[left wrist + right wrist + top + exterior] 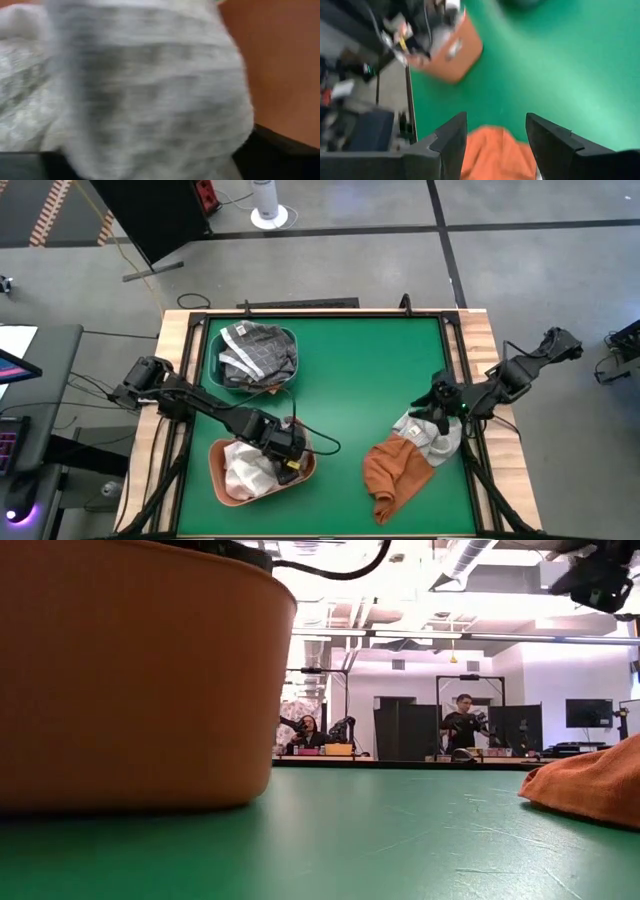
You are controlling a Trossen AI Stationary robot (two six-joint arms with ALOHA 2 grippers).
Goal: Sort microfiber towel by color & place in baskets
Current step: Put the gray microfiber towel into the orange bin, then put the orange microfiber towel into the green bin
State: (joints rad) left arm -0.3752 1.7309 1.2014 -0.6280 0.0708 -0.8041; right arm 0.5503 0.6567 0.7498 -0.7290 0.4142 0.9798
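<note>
Left hand [285, 448] over salmon basket [222, 490] above pale towel [243, 472], finger state unclear, right hand [496, 145] spread above orange towel [395, 470].

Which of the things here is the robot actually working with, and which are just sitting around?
Part of the job:
- teal basket holding grey gridded towels
- salmon basket holding pale towels
- rust orange towel and pale checked towel loose on the mat
- left gripper over the salmon basket
- right gripper, open, above the orange towel

Just lying about:
- white stand on the floor
- people at desks behind

Mat centre [350, 390]: open passage.
Left side: teal basket [212, 350], salmon basket [222, 480].
Right side: towel heap [405, 460].
</note>
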